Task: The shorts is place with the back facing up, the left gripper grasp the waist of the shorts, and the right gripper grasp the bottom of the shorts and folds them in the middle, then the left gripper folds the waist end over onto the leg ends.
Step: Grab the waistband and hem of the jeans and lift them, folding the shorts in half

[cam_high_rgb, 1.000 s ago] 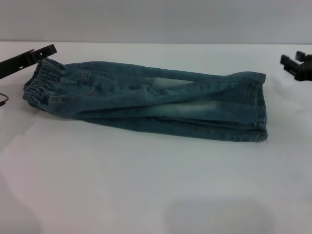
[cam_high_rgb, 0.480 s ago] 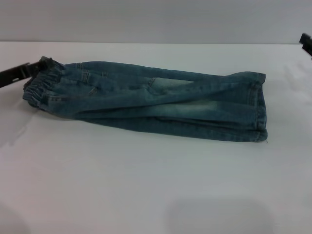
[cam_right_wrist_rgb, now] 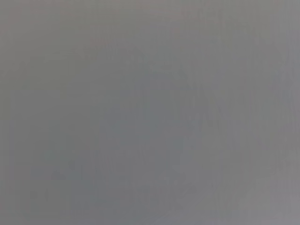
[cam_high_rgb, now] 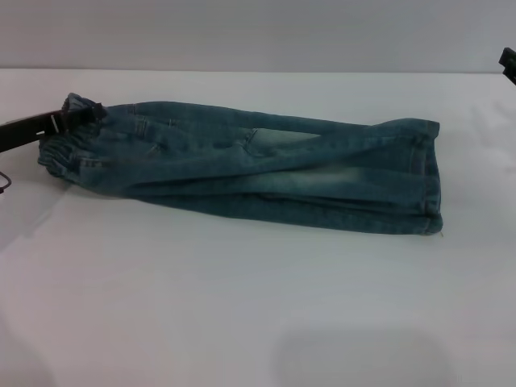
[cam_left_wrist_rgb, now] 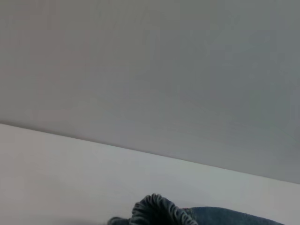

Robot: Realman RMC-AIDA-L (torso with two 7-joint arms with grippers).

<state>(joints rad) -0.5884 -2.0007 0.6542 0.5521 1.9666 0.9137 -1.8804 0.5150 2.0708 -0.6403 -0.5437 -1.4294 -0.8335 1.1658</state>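
Observation:
The shorts (cam_high_rgb: 242,165) lie folded lengthwise on the white table, stretched from left to right. Their ruffled waist (cam_high_rgb: 58,151) is at the left end and the stitched leg ends (cam_high_rgb: 427,181) are at the right. My left gripper (cam_high_rgb: 89,114) reaches in from the left edge and lies across the upper part of the waist, touching it. The left wrist view shows a bunch of the ruffled waist (cam_left_wrist_rgb: 157,210) close below the camera. Only a black tip of my right gripper (cam_high_rgb: 509,61) shows at the far right edge, well away from the leg ends. The right wrist view shows only grey.
The white table (cam_high_rgb: 242,306) runs wide in front of the shorts, with its back edge against a grey wall (cam_high_rgb: 258,32). A thin dark cable (cam_high_rgb: 4,181) hangs at the left edge.
My left gripper came down from above the waist and pushed rightward across it. My right gripper drew back to the right, almost out of view. The shorts stayed put.

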